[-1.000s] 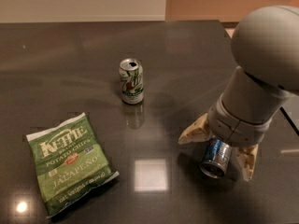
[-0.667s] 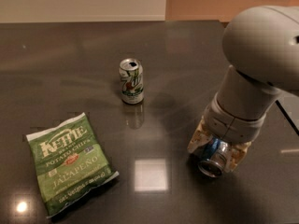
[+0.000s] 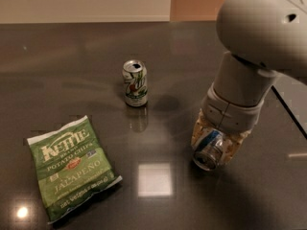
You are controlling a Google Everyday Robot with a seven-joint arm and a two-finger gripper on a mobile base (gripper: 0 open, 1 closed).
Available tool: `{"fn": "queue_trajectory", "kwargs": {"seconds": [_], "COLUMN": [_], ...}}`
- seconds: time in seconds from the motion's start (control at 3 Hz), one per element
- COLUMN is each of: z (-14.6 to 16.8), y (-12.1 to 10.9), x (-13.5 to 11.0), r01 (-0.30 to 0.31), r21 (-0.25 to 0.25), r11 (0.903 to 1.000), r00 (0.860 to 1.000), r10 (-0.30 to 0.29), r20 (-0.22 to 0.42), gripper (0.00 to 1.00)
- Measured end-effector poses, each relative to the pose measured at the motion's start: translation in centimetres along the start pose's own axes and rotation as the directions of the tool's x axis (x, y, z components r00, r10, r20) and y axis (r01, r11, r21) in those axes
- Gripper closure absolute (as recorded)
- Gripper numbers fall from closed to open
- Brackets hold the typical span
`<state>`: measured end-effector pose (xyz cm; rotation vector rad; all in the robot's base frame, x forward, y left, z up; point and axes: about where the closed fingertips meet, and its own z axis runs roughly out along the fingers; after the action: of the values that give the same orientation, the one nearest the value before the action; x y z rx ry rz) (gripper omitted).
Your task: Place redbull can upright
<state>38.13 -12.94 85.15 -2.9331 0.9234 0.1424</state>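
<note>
**A:** Right side of the shot: the two-finger gripper hangs low over the dark, glossy table, below the big rounded grey arm.

**B:** And it has something?

**A:** Yes, its beige fingers are clamped on either side of the slim silver and blue metal redbull can. The can is tilted, not upright, with one round silver end pointing down and toward the camera.

**B:** Is that end on the tabletop?

**A:** Hard to call. It sits very near the surface with a shadow beneath it, but I can't tell whether it touches. Most of the can's body is hidden up inside the gripper (only the lower part and a flash of blue show).

**B:** What else is out there?

**A:** A wider white and green soda can stands upright near the middle of the table, well apart from the gripper, its opened top facing up. Down at the front left lies a flat green crinkled chip bag with white lettering; its small print is too blurred to read.

**B:** And that bright square?

**A:** A pale reflection on the tabletop, between the bag and the gripper. The arm's upper part is cut off by the right edge.
</note>
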Motion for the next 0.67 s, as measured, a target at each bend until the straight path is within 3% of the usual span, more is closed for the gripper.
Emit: {"fn": "queue_trajectory", "kwargs": {"seconds": [0.33, 0.67], "z": [-2.0, -4.7], "y": [-1.3, -2.4], "x": [-0.1, -0.3], "r01": [-0.149, -0.338], "r21": [0.035, 0.096], "r11": [0.9882, 0.9364], "r00": [0.987, 0.926], "r10": [0.147, 0.312], "r20": [0.065, 0.211], "gripper": [1.00, 1.00]}}
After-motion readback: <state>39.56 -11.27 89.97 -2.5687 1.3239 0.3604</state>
